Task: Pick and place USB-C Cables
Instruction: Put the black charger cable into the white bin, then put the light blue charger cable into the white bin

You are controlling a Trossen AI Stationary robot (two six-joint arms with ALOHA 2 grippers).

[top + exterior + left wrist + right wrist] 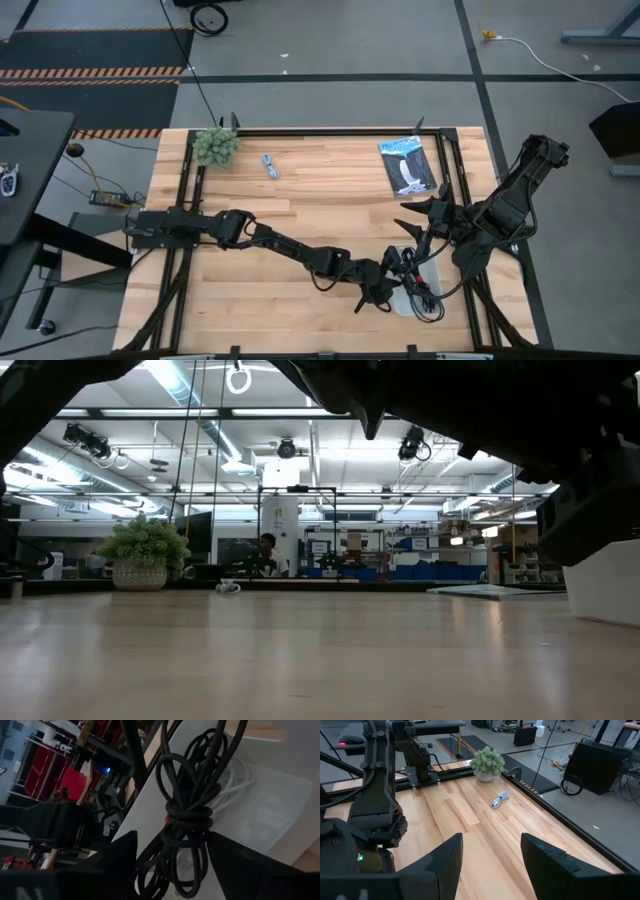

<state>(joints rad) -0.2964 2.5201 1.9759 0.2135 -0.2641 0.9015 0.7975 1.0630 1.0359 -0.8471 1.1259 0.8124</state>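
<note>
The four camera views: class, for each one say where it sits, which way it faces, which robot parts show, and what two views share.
High view: overhead, straight down on the wooden table; both arms show.
Low view: table height, level into the room; dark arm parts hang overhead.
Left wrist view: on the left arm, between the left tool fingers at a coiled black cable over a white tray.
Right wrist view: on the right arm, past the open right tool, across the table.
Shared: high and right wrist views show the fuzzy green plant ball and light blue cable.
</note>
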